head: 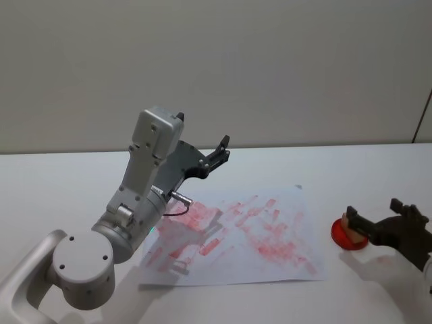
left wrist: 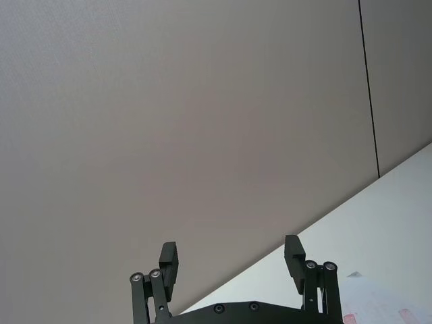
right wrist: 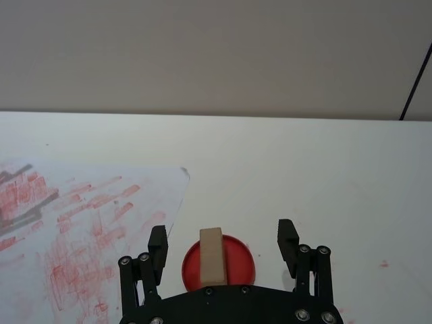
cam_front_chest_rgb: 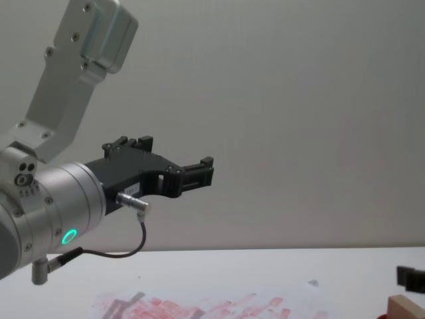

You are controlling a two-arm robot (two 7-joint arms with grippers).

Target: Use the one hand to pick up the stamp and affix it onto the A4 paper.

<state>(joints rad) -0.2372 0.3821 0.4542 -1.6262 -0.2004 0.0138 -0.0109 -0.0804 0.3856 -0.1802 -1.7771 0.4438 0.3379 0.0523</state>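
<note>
My open black right pincer (right wrist: 223,233) neared the pale wooden block stamp (right wrist: 211,253); closing off-centre could topple it. Raised on the left, my left pincer (left wrist: 230,244) hung open.

A plain, matte grey-beige wall (head: 270,67) spans the head view from 9 through 12 to 3 o'clock. At 3 o'clock a thin dark seam (head: 422,116) runs down it. Below lies a white tabletop (head: 61,175), softly and evenly lit.
</note>
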